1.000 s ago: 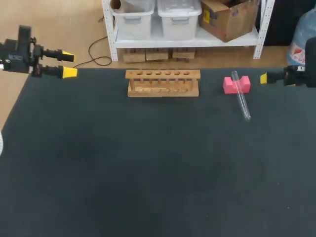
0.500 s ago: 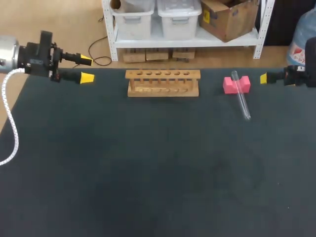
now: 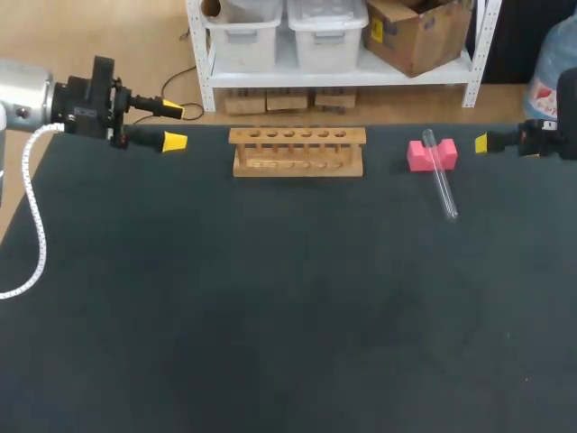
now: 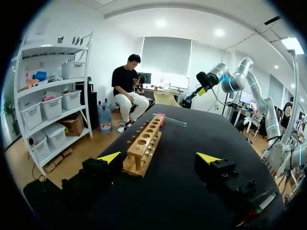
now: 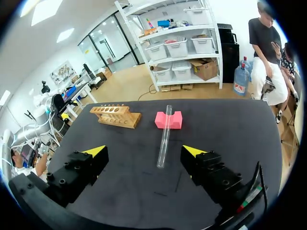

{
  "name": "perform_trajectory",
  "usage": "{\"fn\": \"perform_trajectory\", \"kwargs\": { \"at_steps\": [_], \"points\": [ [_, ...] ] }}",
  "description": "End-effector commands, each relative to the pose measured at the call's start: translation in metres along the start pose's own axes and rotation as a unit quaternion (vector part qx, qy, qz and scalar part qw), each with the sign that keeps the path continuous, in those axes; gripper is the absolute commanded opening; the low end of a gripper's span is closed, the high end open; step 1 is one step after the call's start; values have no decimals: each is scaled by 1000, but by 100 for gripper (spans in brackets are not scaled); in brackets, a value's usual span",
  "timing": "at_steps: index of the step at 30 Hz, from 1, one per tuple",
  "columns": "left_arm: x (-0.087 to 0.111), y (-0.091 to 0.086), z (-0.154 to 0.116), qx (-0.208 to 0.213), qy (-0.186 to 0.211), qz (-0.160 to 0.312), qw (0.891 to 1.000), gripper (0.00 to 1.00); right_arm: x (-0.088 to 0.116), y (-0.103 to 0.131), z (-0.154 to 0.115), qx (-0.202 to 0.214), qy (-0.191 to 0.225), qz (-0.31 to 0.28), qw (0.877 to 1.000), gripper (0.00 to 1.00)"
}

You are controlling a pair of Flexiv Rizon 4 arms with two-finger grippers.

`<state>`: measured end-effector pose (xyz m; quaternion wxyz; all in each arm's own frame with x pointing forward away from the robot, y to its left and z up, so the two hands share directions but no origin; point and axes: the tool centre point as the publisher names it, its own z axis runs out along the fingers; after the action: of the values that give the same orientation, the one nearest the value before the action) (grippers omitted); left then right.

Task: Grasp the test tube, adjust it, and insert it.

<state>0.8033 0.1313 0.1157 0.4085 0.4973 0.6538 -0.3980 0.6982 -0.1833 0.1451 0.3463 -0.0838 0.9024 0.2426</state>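
Observation:
A clear glass test tube (image 3: pixel 441 179) lies slanted on the black table (image 3: pixel 270 307), its upper end resting on a pink block (image 3: pixel 431 155). The wooden rack (image 3: pixel 297 151) with a row of holes stands at the back middle. My left gripper (image 3: pixel 174 126) is open, hovering just left of the rack; in the left wrist view the rack (image 4: pixel 144 146) lies ahead of its fingers (image 4: pixel 159 156). My right gripper (image 3: pixel 481 142) is at the right edge, beside the pink block. In the right wrist view it stands open (image 5: pixel 145 151) with the tube (image 5: pixel 164 135) ahead of it, untouched.
The pink block (image 5: pixel 169 119) sits under the tube's far end in the right wrist view, the rack (image 5: pixel 114 115) beyond it to the side. A white cable (image 3: pixel 32 225) from my left arm hangs over the table's left edge.
My left arm has moved rightward along the table's back edge, toward the rack. The right arm, the tube and the block have stayed where they were.

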Motion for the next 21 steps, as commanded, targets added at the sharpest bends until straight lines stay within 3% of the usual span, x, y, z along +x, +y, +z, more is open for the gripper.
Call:
{"fn": "perform_trajectory", "kwargs": {
  "at_steps": [1, 20, 21],
  "points": [
    [1, 3, 3, -2, -5, 4, 1000, 100, 0, 2, -1, 6, 0, 0, 1000, 100],
    [1, 3, 3, -2, -5, 4, 1000, 100, 0, 2, -1, 6, 0, 0, 1000, 100],
    [1, 3, 3, -2, -5, 4, 1000, 100, -2, 2, -1, 24, 1, -15, 1000, 100]
  ]
}}
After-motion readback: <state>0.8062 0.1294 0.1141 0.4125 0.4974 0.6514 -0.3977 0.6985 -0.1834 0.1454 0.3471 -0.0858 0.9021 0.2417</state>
